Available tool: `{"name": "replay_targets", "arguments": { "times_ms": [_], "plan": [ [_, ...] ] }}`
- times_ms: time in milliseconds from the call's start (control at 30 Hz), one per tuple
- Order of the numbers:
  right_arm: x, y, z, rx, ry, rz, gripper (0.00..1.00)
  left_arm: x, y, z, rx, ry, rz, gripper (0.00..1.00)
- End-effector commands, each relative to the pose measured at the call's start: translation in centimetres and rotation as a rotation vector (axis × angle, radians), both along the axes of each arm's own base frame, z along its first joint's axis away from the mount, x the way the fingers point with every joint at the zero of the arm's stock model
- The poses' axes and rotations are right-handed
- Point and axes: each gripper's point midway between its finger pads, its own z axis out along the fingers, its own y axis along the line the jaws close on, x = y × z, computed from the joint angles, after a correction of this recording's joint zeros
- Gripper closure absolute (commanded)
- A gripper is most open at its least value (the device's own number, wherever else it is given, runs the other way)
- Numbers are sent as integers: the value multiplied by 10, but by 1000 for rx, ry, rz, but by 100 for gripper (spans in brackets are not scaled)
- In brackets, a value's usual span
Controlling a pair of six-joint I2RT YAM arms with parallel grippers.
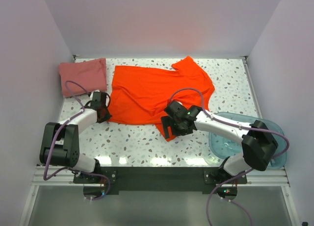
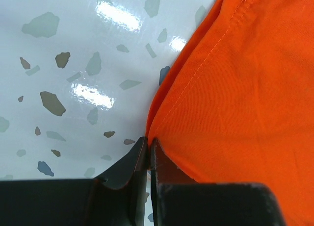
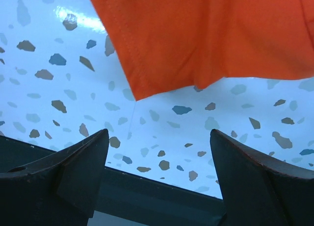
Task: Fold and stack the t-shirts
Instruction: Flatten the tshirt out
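- On the speckled table, the orange-red t-shirt lies spread out at centre, and the pink-red t-shirt sits folded in the far left corner.
- Left gripper: fingers pinched together on the orange-red t-shirt's left hem corner.
- Right gripper: jaws wide apart, holding nothing, just off that shirt's near corner.
- Blue tub: near right, beneath the right arm.

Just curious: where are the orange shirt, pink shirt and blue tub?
orange shirt (image 1: 147, 96), overhead view, middle of its body.
pink shirt (image 1: 83, 76), overhead view, folded middle.
blue tub (image 1: 223, 145), overhead view, bare bottom.
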Motion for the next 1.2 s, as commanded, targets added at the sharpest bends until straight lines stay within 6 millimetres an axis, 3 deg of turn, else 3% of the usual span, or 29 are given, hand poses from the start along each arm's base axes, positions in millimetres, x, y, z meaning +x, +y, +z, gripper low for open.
{"name": "replay_targets", "arguments": {
  "times_ms": [0,233,300,533,867,1167],
  "plan": [
    [3,14,9,-4,-42,5,14,11,1,13,-12,-31,-17,91],
    [4,43,-12,82,-34,42,25,9,2,14,-17,-26,-22,92],
    [6,45,-24,66,-20,41,27,8,2,14,-15,-22,-26,93],
    [15,57,-39,59,-28,82,30,7,1,18,-21,-24,-33,96],
    [-10,34,-61,10,72,22,38,3,4,26,-15,-42,-26,96],
    [-20,3,-79,-125,96,-8,54,2,3,32,-23,-56,-33,97]
  ]
}}
